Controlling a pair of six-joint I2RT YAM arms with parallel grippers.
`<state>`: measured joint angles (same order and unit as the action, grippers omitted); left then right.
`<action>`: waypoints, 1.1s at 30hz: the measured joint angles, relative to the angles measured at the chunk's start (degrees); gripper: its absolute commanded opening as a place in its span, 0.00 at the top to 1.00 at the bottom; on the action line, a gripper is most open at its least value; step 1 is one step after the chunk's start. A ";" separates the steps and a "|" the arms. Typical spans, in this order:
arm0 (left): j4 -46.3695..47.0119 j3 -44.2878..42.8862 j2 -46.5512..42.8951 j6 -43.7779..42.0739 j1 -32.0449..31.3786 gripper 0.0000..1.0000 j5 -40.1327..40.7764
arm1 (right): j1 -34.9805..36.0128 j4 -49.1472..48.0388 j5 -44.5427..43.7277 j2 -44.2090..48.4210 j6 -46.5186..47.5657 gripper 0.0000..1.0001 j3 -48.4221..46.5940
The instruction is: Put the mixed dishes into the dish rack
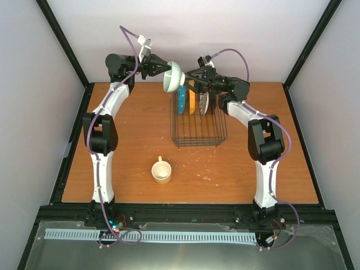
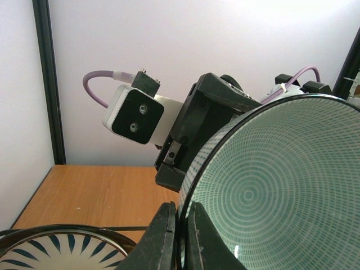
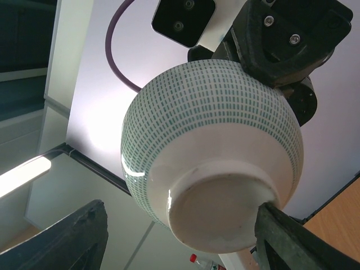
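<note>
My left gripper [image 1: 166,68] [image 2: 183,211] is shut on the rim of the small mint-green bowl [image 1: 173,77] [image 2: 281,185], holding it on edge in the air above the back of the dish rack [image 1: 199,132]. My right gripper [image 1: 188,76] [image 3: 180,211] is open, its jaws spread wide around the bowl's foot [image 3: 214,135]. One finger [image 3: 281,239] is at the foot's edge and the other is well apart. Three plates stand in the rack: teal [image 1: 181,100], yellow-orange [image 1: 192,101] and black-striped white [image 1: 203,103] [image 2: 56,256]. The cream-yellow mug [image 1: 161,171] stands on the table.
The wooden table [image 1: 112,169] is walled in white at the back and on both sides. The front half of the rack holds no dishes. Both arms reach over the table's back edge and meet near its middle.
</note>
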<state>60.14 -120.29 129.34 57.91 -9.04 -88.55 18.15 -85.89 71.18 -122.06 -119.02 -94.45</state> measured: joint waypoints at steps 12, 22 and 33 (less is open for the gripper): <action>-0.04 -0.02 0.00 0.04 0.17 0.99 0.13 | 0.04 -0.02 0.74 -1.03 -0.02 0.27 0.07; -0.52 -0.31 0.04 0.02 0.09 0.99 -0.09 | 0.37 -0.07 1.22 -2.82 0.00 0.27 0.13; -0.48 -0.31 0.04 0.02 -0.15 0.99 0.74 | 0.92 -0.04 0.17 -2.95 -0.02 0.31 -1.07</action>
<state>59.66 -120.60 129.38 57.93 -9.19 -87.81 19.07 -85.93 71.35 -125.01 -119.04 -95.53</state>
